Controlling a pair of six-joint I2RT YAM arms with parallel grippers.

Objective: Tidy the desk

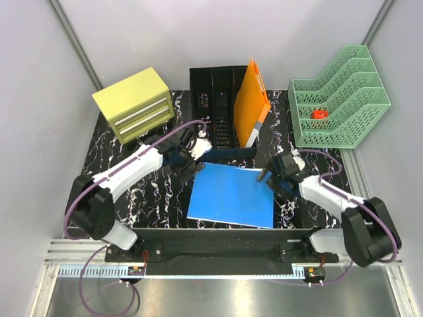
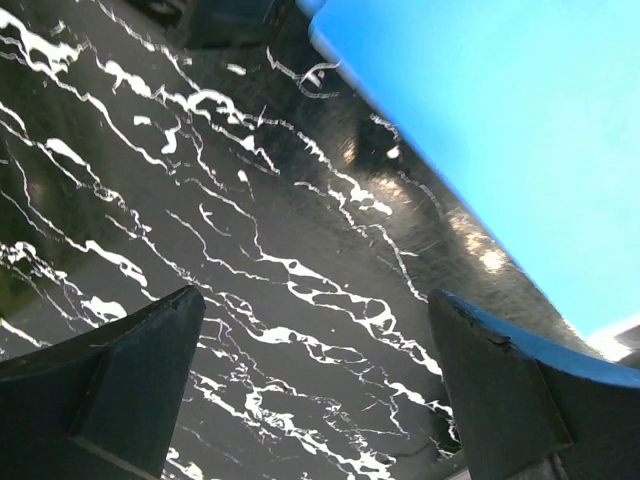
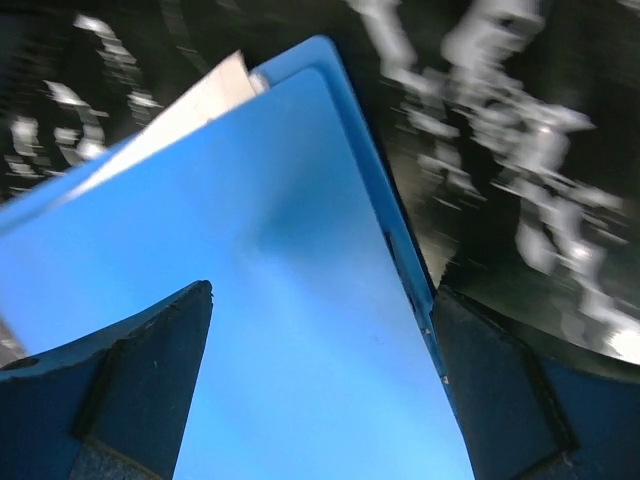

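The desk point(image 1: 158, 191) is a black tabletop with white veins. A blue folder point(image 1: 231, 196) lies flat on it at the front centre. My left gripper point(image 1: 192, 166) is open and empty at the folder's far left corner. In the left wrist view the left gripper point(image 2: 315, 335) is low over bare desk point(image 2: 200, 200), with the folder point(image 2: 500, 120) at the upper right. My right gripper point(image 1: 266, 177) is open at the folder's far right corner. In the right wrist view the right gripper point(image 3: 320, 330) straddles the folder's right edge point(image 3: 300, 300). White paper point(image 3: 205, 100) sticks out of the folder's far corner.
A black mesh file holder point(image 1: 215, 105) at the back centre holds an upright orange folder point(image 1: 253, 102). A yellow drawer cabinet point(image 1: 134, 104) stands at the back left. A green tiered tray point(image 1: 340, 99) at the back right holds a small red object point(image 1: 320, 113).
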